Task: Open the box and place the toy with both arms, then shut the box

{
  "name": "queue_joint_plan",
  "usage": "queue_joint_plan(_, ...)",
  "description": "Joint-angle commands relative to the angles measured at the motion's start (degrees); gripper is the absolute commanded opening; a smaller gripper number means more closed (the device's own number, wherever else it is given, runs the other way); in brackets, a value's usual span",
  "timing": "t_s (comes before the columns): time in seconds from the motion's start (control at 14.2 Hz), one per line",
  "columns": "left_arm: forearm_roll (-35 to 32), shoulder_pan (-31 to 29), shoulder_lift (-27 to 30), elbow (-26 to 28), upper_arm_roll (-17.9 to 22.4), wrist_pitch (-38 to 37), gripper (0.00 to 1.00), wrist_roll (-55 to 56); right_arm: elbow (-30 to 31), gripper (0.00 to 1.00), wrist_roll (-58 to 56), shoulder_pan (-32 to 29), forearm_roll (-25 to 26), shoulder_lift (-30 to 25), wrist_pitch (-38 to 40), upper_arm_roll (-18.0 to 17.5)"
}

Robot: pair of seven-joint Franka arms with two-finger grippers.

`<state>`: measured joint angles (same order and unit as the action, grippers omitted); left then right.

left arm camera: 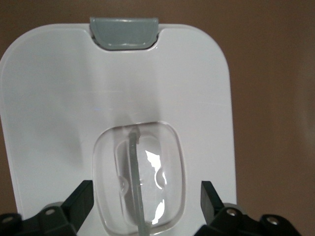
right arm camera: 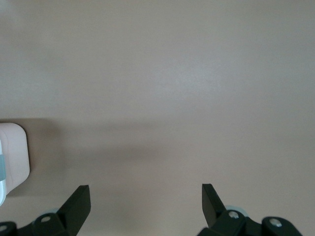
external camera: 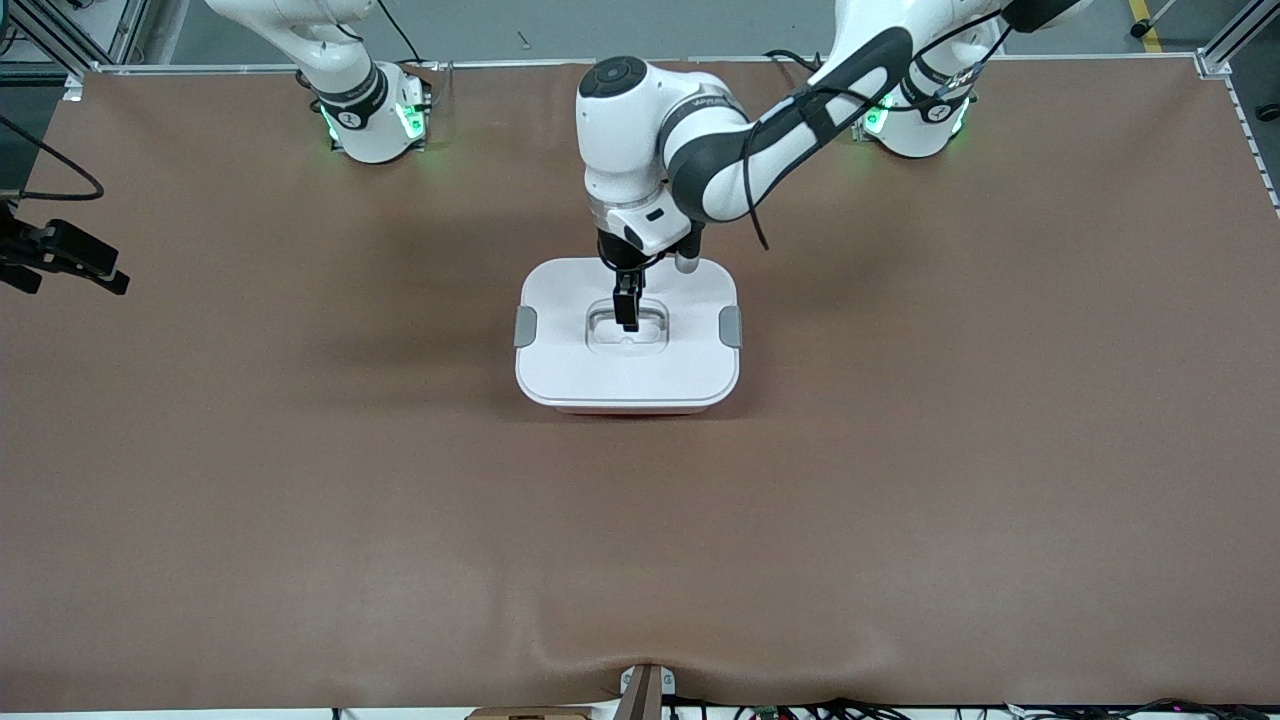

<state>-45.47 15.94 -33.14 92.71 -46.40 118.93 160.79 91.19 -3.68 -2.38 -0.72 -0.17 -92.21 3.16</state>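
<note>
The box (external camera: 570, 375) stands mid-table with its white lid on and a grey clip (external camera: 525, 326) at each end. A thin pink strip of the tub shows under the lid's front edge. My left gripper (external camera: 627, 320) hangs over the lid's recessed clear handle (external camera: 627, 330). In the left wrist view the gripper (left arm camera: 147, 189) is open, with its fingers on either side of the recess, apart from the handle bar (left arm camera: 135, 167). My right gripper (right arm camera: 145, 189) is open and empty over bare table, with a corner of the box (right arm camera: 12, 157) at the frame edge. The toy is out of view.
The brown table mat (external camera: 900, 480) spreads around the box on all sides. My right gripper with a cable (external camera: 60, 255) juts in at the frame edge at the right arm's end of the table. Both arm bases stand along the table's back edge.
</note>
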Motion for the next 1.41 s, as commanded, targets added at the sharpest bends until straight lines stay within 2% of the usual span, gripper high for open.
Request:
queue_joint_plan(0.0, 1.4, -1.7, 4.3, 0.5, -1.7, -2.2, 1.0, 7.7, -1.2, 1.0, 0.1, -0.2, 0.5, 0.4, 1.2, -0.1)
queue_joint_plan(0.35, 15.8, -9.2, 10.9, -1.5, -1.7, -4.8, 1.0, -15.7, -1.7, 1.0, 0.1, -0.3, 0.5, 0.5, 1.2, -0.1)
queue_joint_plan(0.63, 24.5, -15.8, 11.5, -7.6, -1.7, -14.1, 1.0, -37.7, -1.5, 1.0, 0.1, -0.3, 0.3, 0.6, 1.2, -0.1)
queue_joint_plan(0.99, 29.3, -25.9, 11.5, -9.1, -1.7, -15.7, 1.0, -60.5, -1.6, 1.0, 0.5, -0.2, 0.3, 0.6, 1.2, -0.1)
queue_joint_plan(1.34, 29.7, -34.6, 11.6, -9.2, -1.8, -19.5, 1.0, -82.7, -1.5, 1.0, 0.4, 0.1, 0.4, 0.6, 1.2, -0.1)
